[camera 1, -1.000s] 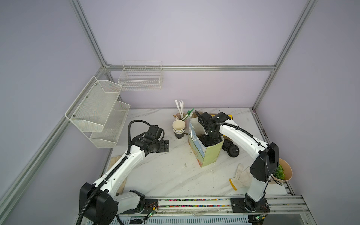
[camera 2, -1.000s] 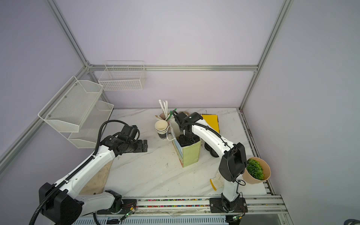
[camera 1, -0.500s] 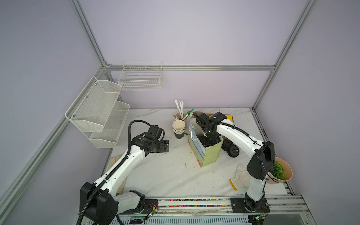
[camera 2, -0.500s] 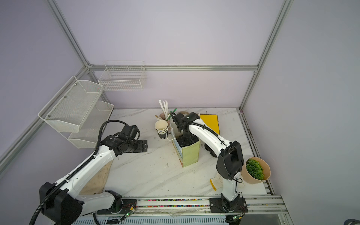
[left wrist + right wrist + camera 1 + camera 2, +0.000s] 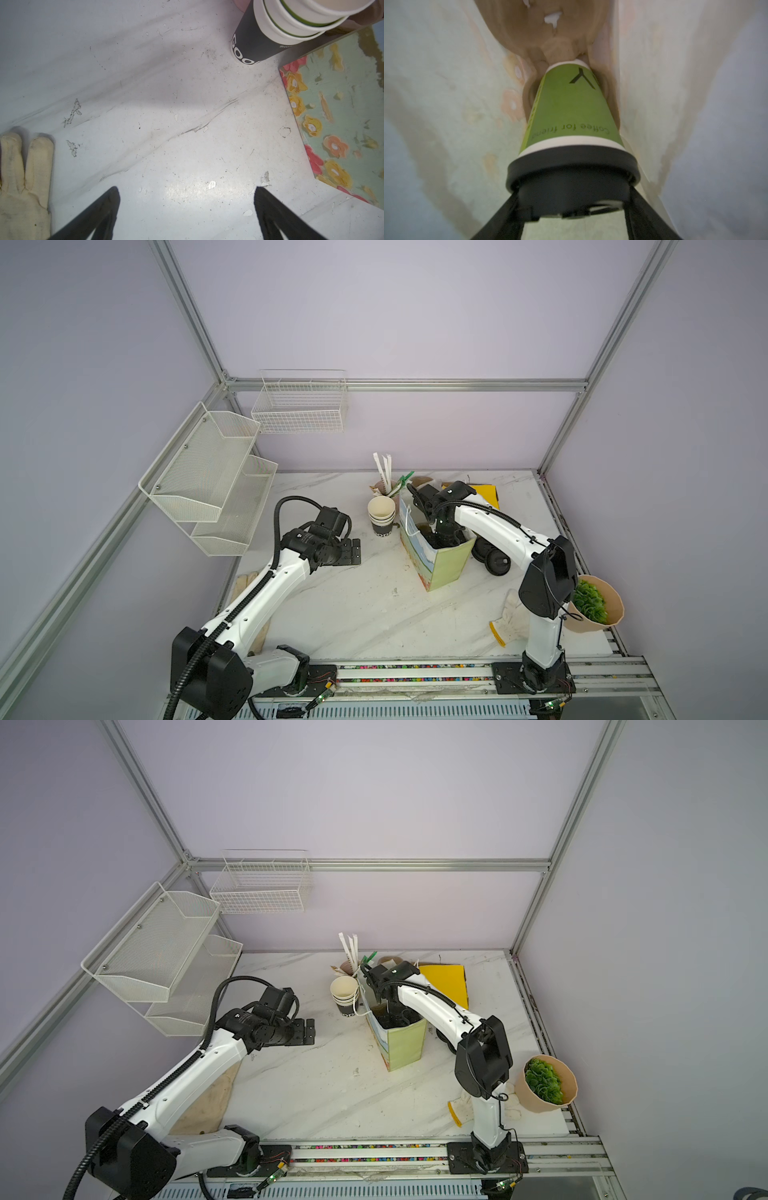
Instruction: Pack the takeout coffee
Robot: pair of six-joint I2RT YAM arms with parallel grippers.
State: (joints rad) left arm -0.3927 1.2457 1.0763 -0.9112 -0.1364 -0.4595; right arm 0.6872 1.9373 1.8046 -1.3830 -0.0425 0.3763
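The takeout coffee (image 5: 571, 108) is a green paper cup with a pale band and a black lid. It is inside the flowered paper bag (image 5: 451, 568) (image 5: 405, 1048), narrow end toward the bag's floor. My right gripper (image 5: 574, 193) is shut on the cup's lid and reaches down into the bag's mouth (image 5: 442, 531) (image 5: 392, 1011). In both top views the bag and my arm hide the cup. My left gripper (image 5: 351, 551) (image 5: 305, 1031) (image 5: 187, 191) hovers open over bare table, left of the bag, holding nothing.
Nested black cups (image 5: 381, 512) (image 5: 259, 41) stand just left of the bag, with a straw cup (image 5: 384, 485) behind them. Black lids (image 5: 496, 562) lie right of the bag, near a yellow sheet (image 5: 444, 979). Gloves (image 5: 20, 176) (image 5: 509, 622), a plant pot (image 5: 592, 605) and wire shelves (image 5: 216, 477) ring the table.
My right arm's elbow has swung a little to the left while its gripper stays in the bag with the cup. The left arm has not moved.
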